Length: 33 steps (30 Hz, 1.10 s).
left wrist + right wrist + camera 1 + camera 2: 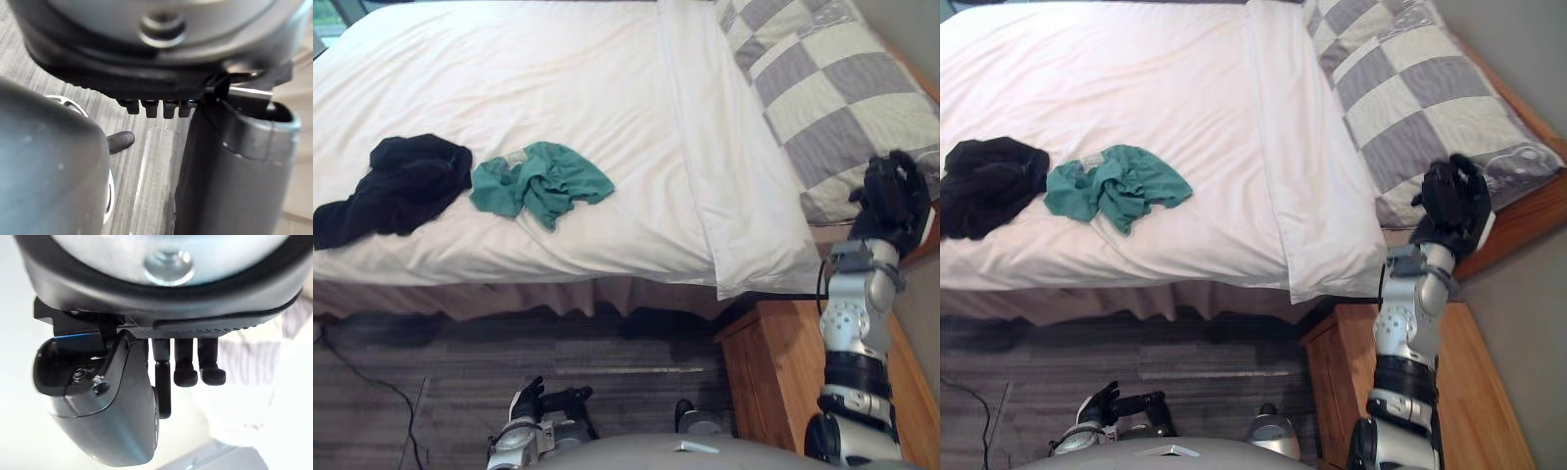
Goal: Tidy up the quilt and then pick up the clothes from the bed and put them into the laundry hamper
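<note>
Two garments are lying crumpled on the white quilt [558,88], well over on the robot's left. One is a black garment [401,186] and the other a green garment [540,181], just beside each other and perhaps touching at the edges. Both are sitting in loose heaps, so both look ready for collecting.

The quilt is lying mostly smooth, with its top edge turned back in a band [715,166] beside the checked pillow [822,88], and one corner is hanging over the bed's side. The right hand [893,201] is hovering by the pillow's near corner, above the wooden nightstand [773,362]. Its fingers are loosely relaxed and gripping nothing. Judging by that position, it is not working on the quilt's edge.

The left hand [530,401] is hanging low over the floor [460,372], its fingers straight and empty, seemingly idle.

Something pale, probably a label [516,157], is showing on the green garment, and any writing on it is too small to read.
</note>
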{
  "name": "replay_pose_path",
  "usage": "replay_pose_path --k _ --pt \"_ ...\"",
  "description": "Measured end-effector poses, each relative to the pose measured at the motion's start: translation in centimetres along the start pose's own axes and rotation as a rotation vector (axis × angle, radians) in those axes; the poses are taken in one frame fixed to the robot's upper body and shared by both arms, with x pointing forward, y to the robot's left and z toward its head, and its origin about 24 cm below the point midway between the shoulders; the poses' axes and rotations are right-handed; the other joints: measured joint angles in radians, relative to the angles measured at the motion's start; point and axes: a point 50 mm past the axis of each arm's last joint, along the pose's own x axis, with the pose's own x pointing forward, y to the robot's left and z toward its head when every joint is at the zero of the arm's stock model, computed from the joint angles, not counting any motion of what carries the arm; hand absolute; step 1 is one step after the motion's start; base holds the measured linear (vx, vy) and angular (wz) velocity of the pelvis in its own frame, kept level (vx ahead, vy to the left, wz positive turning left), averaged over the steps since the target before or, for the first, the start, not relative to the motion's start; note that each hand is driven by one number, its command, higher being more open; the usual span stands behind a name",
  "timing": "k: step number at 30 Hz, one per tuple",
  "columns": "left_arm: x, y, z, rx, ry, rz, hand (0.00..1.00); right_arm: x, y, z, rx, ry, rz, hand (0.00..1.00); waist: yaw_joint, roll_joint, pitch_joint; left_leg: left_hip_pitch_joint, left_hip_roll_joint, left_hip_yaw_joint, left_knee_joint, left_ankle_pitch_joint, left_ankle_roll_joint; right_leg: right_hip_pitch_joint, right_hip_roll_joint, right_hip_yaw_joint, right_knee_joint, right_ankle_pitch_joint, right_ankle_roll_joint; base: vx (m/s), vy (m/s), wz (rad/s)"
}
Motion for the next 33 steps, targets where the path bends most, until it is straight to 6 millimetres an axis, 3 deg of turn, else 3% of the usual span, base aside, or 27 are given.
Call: replay_pose_path --k 3,5,7,12,16,19,20,22,24,25,26,27,28,31,33 --pt "0.2 -0.6 1.3 -0.031 -0.038 -0.012 1.0 2.4 4.0 2.1 0.096 -0.082 0.065 0.0 0.014 0.034 0.052 -0.054 0.002 -0.01 0.0 0.009 0.004 -0.065 0.001 -0.003 0.034 0.0 0.0 -0.07 0.036 0.12" --pt "0.3 -0.8 1.8 -0.05 -0.054 -0.013 1.0 3.3 5.1 3.3 0.116 -0.123 0.078 0.0 0.029 0.048 0.085 -0.078 0.002 -0.011 0.0 0.012 0.005 -0.09 0.0 -0.004 0.044 0.0 0.001 -0.05 0.044 0.06" --pt "0.3 -0.6 2.2 -0.077 -0.075 -0.003 1.0 3.6 5.6 3.0 0.121 -0.111 0.07 0.0 0.036 0.05 0.103 -0.107 0.001 -0.01 0.0 0.016 0.006 -0.128 -0.003 -0.002 0.061 0.0 0.0 -0.01 0.018 0.01" --pt "0.4 -0.9 3.5 -0.086 -0.134 -0.016 1.0 3.8 4.1 0.2 0.065 0.001 -0.009 0.0 0.051 0.077 0.155 -0.159 -0.004 -0.005 0.0 0.021 0.01 -0.197 -0.012 0.003 0.095 -0.006 -0.004 0.01 0.002 0.0" --pt "0.4 -1.8 4.1 -0.121 -0.147 -0.04 1.0 2.4 1.0 -3.2 0.0 0.14 -0.096 0.0 0.063 0.106 0.183 -0.179 -0.014 0.018 0.0 0.015 0.006 -0.241 -0.027 0.022 0.121 -0.016 0.002 0.04 0.006 -0.09" --pt "0.4 -1.9 4.2 -0.121 -0.147 -0.048 1.0 -1.0 -0.9 -5.9 0.021 0.202 -0.099 0.0 0.056 0.099 0.188 -0.161 -0.016 0.046 0.0 0.013 0.006 -0.236 -0.032 0.035 0.12 -0.018 0.004 0.15 -0.018 -0.22" --pt "0.4 -2.0 4.1 -0.124 -0.145 -0.055 1.0 -2.9 -1.9 -7.5 0.032 0.263 -0.12 0.0 0.05 0.08 0.188 -0.131 -0.014 0.061 0.0 0.002 -0.004 -0.216 -0.032 0.041 0.12 -0.027 0.003 0.13 -0.032 -0.21" --pt "0.4 -2.2 4.1 -0.13 -0.143 -0.064 1.0 -4.7 -3.0 -9.0 0.023 0.327 -0.149 0.0 0.05 0.066 0.183 -0.114 -0.012 0.067 0.0 -0.006 -0.009 -0.201 -0.031 0.042 0.12 -0.035 0.0 0.1 -0.032 -0.15" --pt "0.6 -2.1 4.4 -0.153 -0.142 -0.06 1.0 -9.1 -6.1 -11.9 -0.013 0.488 -0.244 0.0 0.05 0.041 0.172 -0.077 -0.009 0.079 0.001 -0.021 -0.017 -0.167 -0.03 0.04 0.119 -0.05 0.002 0.14 -0.052 -0.11" --pt "0.6 -1.9 4.3 -0.172 -0.135 -0.049 1.0 -12.6 -8.3 -13.5 -0.042 0.618 -0.329 0.0 0.049 0.027 0.162 -0.051 -0.009 0.087 0.0 -0.03 -0.019 -0.144 -0.032 0.039 0.118 -0.061 -0.001 0.19 -0.053 -0.13" --pt "0.6 -1.8 4.2 -0.185 -0.125 -0.043 1.0 -16.4 -10.7 -14.8 -0.075 0.757 -0.421 1.0 0.05 0.015 0.147 -0.029 -0.01 0.097 0.0 -0.042 -0.024 -0.125 -0.034 0.037 0.117 -0.068 0.001 0.14 -0.032 -0.13" --pt "0.6 -1.8 4.1 -0.188 -0.117 -0.041 1.0 -18.7 -12.0 -15.3 -0.094 0.842 -0.476 1.0 0.051 0.011 0.137 -0.02 -0.01 0.1 0.0 -0.047 -0.026 -0.114 -0.035 0.035 0.115 -0.07 0.003 0.18 -0.036 -0.09" --pt "0.6 -1.9 3.8 -0.195 -0.103 -0.041 1.0 -23.5 -14.3 -15.6 -0.129 0.988 -0.591 1.0 0.05 0.009 0.118 -0.003 -0.012 0.104 0.0 -0.055 -0.029 -0.097 -0.037 0.026 0.114 -0.074 0.001 0.13 -0.016 -0.1" --pt "0.6 -2.3 3.4 -0.216 -0.089 -0.045 1.0 -28.5 -18.4 -13.6 -0.219 1.102 -0.741 1.0 0.033 -0.008 0.087 0.059 -0.02 0.135 0.0 -0.066 -0.034 -0.045 -0.048 0.016 0.112 -0.075 0.003 0.13 0.0 -0.19" --pt "0.5 -2.2 2.8 -0.212 -0.073 -0.045 1.0 -31.6 -19.4 -12.9 -0.273 1.188 -0.778 1.0 0.021 -0.026 0.048 0.089 -0.012 0.141 0.0 -0.068 -0.036 -0.008 -0.04 0.002 0.105 -0.075 0.003 0.1 -0.039 0.02"
